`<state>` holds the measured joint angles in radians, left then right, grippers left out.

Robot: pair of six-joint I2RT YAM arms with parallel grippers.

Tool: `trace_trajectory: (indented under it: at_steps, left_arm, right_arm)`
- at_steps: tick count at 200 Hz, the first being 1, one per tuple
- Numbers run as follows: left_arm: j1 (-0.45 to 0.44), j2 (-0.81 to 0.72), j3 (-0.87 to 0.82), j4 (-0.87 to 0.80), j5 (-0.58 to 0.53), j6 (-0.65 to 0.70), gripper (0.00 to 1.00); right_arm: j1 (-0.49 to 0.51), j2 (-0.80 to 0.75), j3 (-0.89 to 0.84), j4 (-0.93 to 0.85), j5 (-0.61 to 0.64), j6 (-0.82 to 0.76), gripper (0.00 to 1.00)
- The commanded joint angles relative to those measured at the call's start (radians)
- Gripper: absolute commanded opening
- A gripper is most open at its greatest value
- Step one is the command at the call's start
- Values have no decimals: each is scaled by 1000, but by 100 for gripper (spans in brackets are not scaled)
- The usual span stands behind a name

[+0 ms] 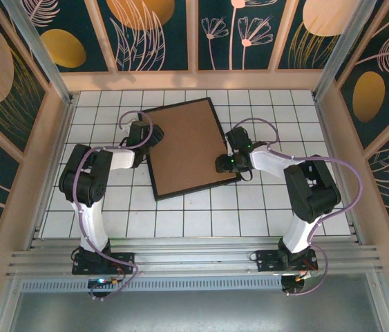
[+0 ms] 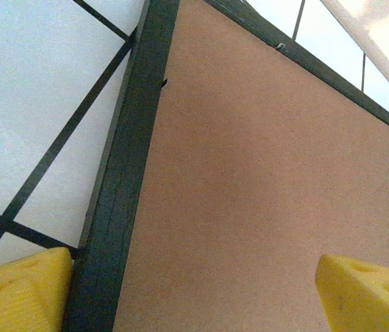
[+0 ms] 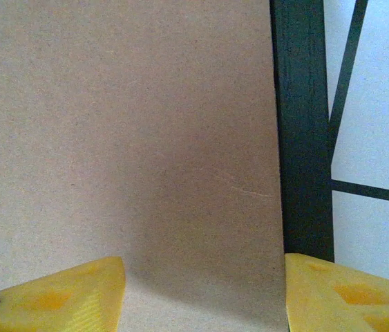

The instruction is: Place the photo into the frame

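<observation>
The frame (image 1: 197, 189), black-rimmed, lies flat and slightly turned on the white tiles, and a plain brown backing board (image 1: 187, 146) covers its whole inside. The photo is hidden. My left gripper (image 1: 147, 138) hangs at the frame's left side. It is open (image 2: 194, 297), with one yellow finger (image 2: 21, 290) beyond the black rim (image 2: 121, 180) and the other over the board (image 2: 263, 173). My right gripper (image 1: 227, 163) is at the frame's right side, low over it. Its jaws (image 3: 204, 297) stand open, one finger (image 3: 56, 297) above the board (image 3: 125, 124) and the other by the rim (image 3: 303, 138).
The tiled table (image 1: 284, 111) is walled by a tan border and patterned panels (image 1: 153, 34) at the back and sides. Bare tiles lie around the frame, widest in front of it (image 1: 194, 221) and at the back right.
</observation>
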<state>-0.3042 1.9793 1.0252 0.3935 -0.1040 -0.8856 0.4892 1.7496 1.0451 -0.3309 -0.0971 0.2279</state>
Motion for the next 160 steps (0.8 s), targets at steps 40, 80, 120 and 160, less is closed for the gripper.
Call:
trace_trajectory:
  at_steps: [40, 80, 120, 160]
  left_arm:
    - [-176, 1, -15, -1, 232, -103, 88]
    - [-180, -1, -14, -18, 206, -90, 88]
    - [-179, 1, 7, -57, 166, -53, 89]
    - [-165, 9, 40, -102, 134, -6, 90]
  right_arm:
    - [77, 5, 55, 146, -249, -9, 63]
    - [63, -20, 67, 84, -274, -69, 70]
    - [33, -28, 63, 30, -279, -80, 74]
    - [44, -36, 55, -39, -272, -127, 77]
